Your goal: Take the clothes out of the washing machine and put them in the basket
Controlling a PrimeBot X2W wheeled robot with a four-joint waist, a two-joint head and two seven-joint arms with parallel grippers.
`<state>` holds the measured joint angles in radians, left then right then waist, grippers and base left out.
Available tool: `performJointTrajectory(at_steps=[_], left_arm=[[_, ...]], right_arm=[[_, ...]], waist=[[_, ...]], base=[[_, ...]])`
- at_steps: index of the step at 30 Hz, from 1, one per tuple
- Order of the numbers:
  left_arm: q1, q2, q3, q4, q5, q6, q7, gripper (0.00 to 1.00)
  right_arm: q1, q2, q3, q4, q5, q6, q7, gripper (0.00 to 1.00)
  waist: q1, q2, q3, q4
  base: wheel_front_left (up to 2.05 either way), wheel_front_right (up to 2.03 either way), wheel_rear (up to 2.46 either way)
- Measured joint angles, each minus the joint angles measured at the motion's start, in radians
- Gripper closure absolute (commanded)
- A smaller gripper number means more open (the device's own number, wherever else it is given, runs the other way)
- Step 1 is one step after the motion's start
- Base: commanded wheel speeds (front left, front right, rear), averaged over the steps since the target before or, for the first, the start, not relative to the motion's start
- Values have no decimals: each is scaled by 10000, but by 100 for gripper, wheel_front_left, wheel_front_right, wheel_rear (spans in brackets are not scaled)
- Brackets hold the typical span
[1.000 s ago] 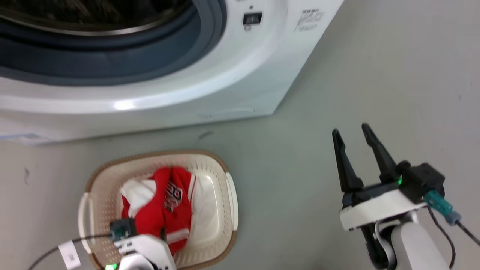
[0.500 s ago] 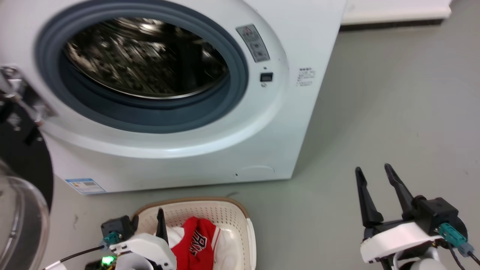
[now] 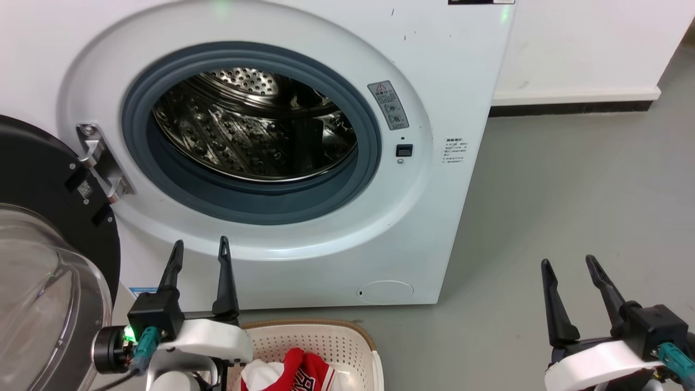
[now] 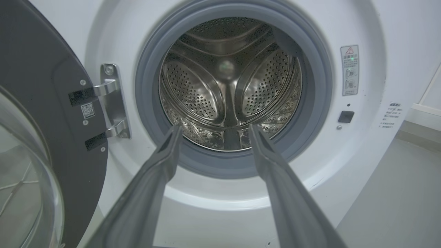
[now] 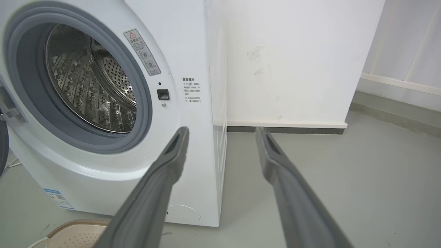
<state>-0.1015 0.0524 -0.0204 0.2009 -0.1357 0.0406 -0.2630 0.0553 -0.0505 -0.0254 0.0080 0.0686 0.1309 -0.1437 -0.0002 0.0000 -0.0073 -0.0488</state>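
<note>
Jaws on both arms are standing moderately apart and gripping nothing. The left gripper [image 3: 200, 243] is hovering low in front of the washing machine [image 3: 423, 228], its two long, dark, tapered fingers pointing up toward the porthole. In the left wrist view they are framing the lower edge of the grey rubber rim [image 4: 237, 162]. The right gripper [image 3: 568, 262] is hanging well off to the right over the smooth grey floor [image 3: 570, 190], its fingers pointing the same way.

The perforated steel drum [image 3: 255, 136] is gleaming, with no fabric showing in the part that is visible. The door [image 3: 49, 206], black-framed around bulging glass, is standing open at the left.

The cream basket [image 3: 326, 324], perforated and brown-rimmed, is sitting on the floor just in front of the machine. It is holding the red garment [image 3: 307, 372], which is lying against the white fabric piece [image 3: 260, 376].
</note>
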Motion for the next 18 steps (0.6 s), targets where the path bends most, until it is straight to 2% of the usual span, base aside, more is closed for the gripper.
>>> performJointTrajectory(at_steps=[10, 18], left_arm=[[987, 188, -364, -876, 683, 159, 8, 0], [1437, 178, -437, -1018, 554, 257, 180, 0]], right_arm=[[375, 2, -27, -570, -159, 0, 228, 0], [570, 2, -17, -594, -82, 0, 288, 0]], waist=[[1, 0, -296, 31], [2, 0, -375, 126]], base=[[0, 0, 0], [0, 0, 0]])
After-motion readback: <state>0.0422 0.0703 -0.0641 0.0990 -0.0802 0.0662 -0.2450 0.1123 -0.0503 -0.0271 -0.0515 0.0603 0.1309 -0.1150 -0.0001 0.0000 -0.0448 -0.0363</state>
